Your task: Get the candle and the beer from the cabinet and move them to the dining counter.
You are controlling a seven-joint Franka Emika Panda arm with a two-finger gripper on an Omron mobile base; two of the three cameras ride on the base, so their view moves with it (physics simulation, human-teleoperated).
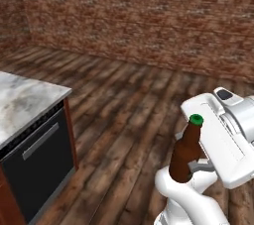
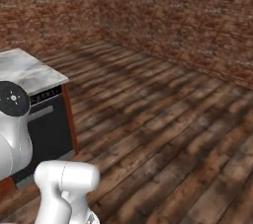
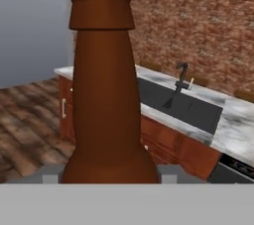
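Observation:
The beer (image 1: 184,152), a brown bottle with a green cap, stands upright in my gripper (image 1: 192,166), which is shut on its lower body above the wooden floor. From the hand view, the beer (image 3: 104,95) rises close in front, with the gripper (image 3: 109,174) clamped low on it and the fingertips mostly hidden behind the glass. Beyond it lies the dining counter (image 3: 233,125), marble-topped with a black sink and faucet (image 3: 181,78). The candle and the cabinet are out of view.
A marble-topped counter corner (image 1: 25,102) with a black appliance front (image 1: 37,169) stands at the left, also seen as the counter corner (image 2: 29,72) from the other side. Open wooden floor (image 1: 124,120) stretches ahead to a brick wall (image 1: 149,16).

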